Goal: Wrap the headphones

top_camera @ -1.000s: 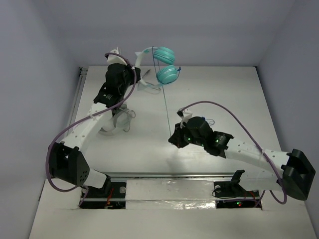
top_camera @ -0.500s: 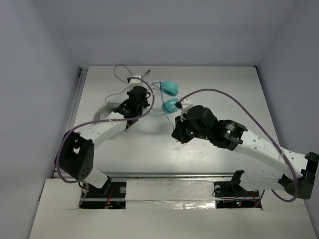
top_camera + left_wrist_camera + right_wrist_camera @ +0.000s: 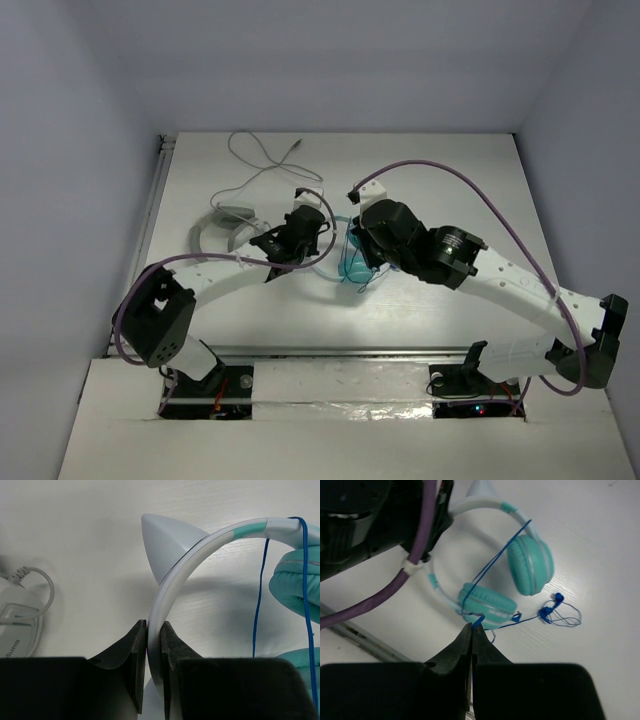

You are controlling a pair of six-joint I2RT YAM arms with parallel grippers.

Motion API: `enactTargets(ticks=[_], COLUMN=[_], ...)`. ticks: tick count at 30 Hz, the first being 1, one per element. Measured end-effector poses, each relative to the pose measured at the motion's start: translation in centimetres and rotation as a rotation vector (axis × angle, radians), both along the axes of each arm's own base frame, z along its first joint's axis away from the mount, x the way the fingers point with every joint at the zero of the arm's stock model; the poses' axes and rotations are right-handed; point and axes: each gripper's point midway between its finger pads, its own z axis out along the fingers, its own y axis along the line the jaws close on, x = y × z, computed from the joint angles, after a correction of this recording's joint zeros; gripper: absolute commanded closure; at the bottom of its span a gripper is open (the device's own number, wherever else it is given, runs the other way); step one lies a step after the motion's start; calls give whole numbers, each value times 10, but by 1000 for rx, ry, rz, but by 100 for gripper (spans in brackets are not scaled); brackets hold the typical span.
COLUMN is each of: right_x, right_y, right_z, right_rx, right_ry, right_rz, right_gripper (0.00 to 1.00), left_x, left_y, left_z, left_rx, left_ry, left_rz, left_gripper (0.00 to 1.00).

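Near the table (image 3: 470, 190) centre, held up at a tilt: headphones (image 3: 532, 565), 2 teal cups side by side. Mostly hidden from above by both wrists crowding over them. Left gripper (image 3: 153, 630) clamped on the white headband (image 3: 200, 547). Right gripper (image 3: 471, 629) pinched tight on the blue cable (image 3: 495, 562), strung straight across 1 cup, loose end bunched nearby. Further left, apart: white coiled item (image 3: 222, 228) with a thin lead (image 3: 262, 158).

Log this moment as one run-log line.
left pincer: shut on headband | right pincer: shut on blue cable | headphones: held up at a tilt | wrap: cable end loose
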Motion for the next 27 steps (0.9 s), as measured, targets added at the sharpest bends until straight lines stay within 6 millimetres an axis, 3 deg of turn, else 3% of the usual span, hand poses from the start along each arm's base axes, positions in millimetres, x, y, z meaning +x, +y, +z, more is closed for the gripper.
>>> enactTargets(ticks=[4,8,17,22,27], right_x=[11,23,50,65,74], right_y=[-13,-26,-42,-47,-57], right_z=[-5,0,19,25,16], right_rx=[-78,-119,-174,-206,-225], right_ry=[-41,-96,-232,-307,-331], right_rz=[-58,-124,-235,-292,-344], right_gripper=[100,100,100,100,100], left_x=[-13,-24,-35,-42,-49], left_y=[4,9,-14,-17,-21], left_z=[-2,11,55,62,74], left_rx=[29,60,95,100,23], left_ry=[44,74,101,103,110], left_rz=[-37,-82,-334,-403,-476], left_gripper=[100,100,100,100,100])
